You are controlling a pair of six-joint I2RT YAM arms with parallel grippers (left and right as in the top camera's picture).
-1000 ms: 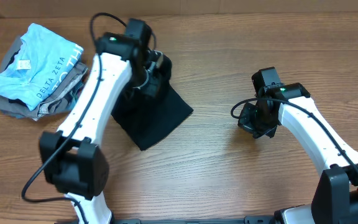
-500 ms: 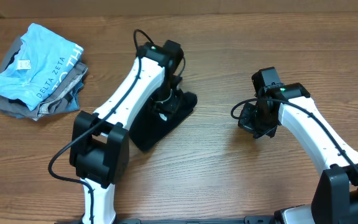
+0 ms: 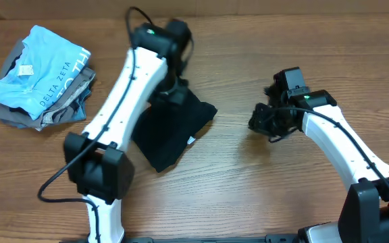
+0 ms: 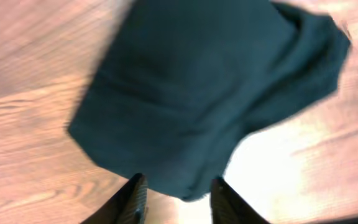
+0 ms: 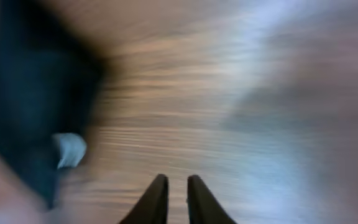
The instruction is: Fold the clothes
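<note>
The clothes, a black T-shirt (image 3: 174,131), lie folded into a compact slanted rectangle at the table's middle, with a small white tag (image 3: 191,140) at the right edge. My left gripper (image 3: 173,94) hovers over the shirt's far edge. In the left wrist view the shirt (image 4: 197,93) fills the upper frame, and the left gripper (image 4: 178,194) stands open with nothing between its fingers. My right gripper (image 3: 258,123) sits to the right of the shirt, apart from it. In the blurred right wrist view, the right gripper (image 5: 178,196) shows a narrow empty gap over bare wood, with the shirt (image 5: 30,106) at the left.
At the far left, a light blue garment printed "DELTA ZETA" (image 3: 42,67) lies on top of grey garments (image 3: 46,116). The wooden table (image 3: 262,189) shows bare between the shirt and the right arm and along the front.
The left gripper has opened and let go of the shirt, staying roughly over it; the shirt now lies flat. The right gripper has shifted left and parted slightly.
</note>
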